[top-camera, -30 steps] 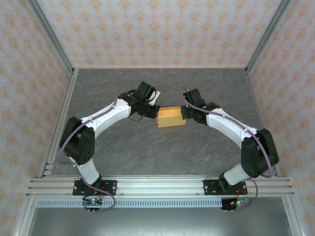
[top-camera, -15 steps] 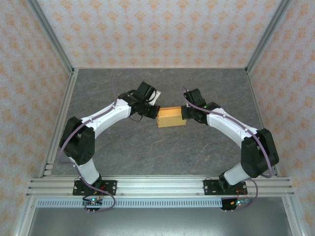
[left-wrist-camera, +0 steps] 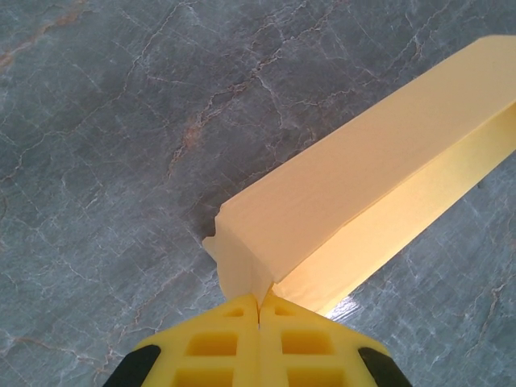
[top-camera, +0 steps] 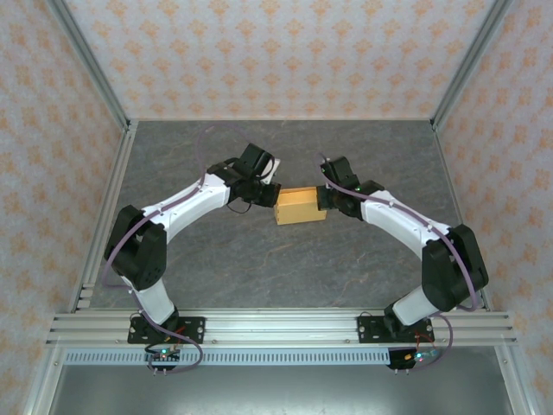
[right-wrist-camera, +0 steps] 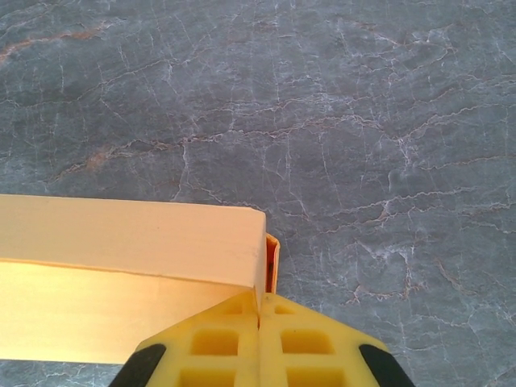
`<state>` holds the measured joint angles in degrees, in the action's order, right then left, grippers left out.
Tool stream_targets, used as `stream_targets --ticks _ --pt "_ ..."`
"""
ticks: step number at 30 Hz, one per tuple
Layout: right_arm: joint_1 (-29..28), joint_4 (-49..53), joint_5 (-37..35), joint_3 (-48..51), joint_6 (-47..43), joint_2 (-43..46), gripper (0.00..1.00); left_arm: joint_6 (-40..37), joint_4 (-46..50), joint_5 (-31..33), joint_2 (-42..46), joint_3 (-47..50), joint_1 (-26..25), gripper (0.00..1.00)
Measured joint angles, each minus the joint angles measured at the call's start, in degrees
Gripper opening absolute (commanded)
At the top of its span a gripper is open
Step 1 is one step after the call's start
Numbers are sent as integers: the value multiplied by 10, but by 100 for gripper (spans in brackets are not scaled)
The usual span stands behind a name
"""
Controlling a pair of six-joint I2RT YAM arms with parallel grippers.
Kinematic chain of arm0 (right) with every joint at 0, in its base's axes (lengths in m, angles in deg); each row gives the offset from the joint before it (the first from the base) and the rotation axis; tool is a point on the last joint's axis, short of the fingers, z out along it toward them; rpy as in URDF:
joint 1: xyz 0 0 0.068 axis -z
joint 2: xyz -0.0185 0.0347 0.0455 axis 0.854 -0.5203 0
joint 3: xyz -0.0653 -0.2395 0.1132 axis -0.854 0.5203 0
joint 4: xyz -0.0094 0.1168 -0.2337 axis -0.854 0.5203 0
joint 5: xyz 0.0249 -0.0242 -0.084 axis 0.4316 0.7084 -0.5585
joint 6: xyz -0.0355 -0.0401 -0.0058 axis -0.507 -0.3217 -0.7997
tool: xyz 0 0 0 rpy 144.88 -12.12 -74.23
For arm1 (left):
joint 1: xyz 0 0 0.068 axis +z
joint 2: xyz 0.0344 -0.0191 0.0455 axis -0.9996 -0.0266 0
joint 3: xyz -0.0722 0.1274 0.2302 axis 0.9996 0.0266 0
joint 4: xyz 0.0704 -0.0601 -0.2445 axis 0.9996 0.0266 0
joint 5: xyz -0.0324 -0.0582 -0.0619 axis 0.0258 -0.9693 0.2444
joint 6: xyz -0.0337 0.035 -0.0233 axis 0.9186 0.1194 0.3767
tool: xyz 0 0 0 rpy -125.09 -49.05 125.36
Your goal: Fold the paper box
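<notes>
Tan paper box [top-camera: 301, 207] between inward-bowed arms [top-camera: 186, 204], left pincer [left-wrist-camera: 258, 297] and right pincer [right-wrist-camera: 259, 300] each tight together, seemingly at its ends.

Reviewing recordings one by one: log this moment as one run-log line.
box: formed into a long block | left gripper: shut on box's end | right gripper: shut on opposite end flap | phase: both ends pinched
</notes>
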<state>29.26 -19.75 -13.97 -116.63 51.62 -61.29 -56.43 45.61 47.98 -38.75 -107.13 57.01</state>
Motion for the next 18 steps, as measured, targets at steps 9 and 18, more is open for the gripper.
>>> stream_targets --ticks 9,18 --pt "-12 -17 -38 15 3 4 0 24 7 -17 0 -7 3 0" --pt "-15 -34 -58 37 3 18 1 71 -13 -81 0 -7 20 0"
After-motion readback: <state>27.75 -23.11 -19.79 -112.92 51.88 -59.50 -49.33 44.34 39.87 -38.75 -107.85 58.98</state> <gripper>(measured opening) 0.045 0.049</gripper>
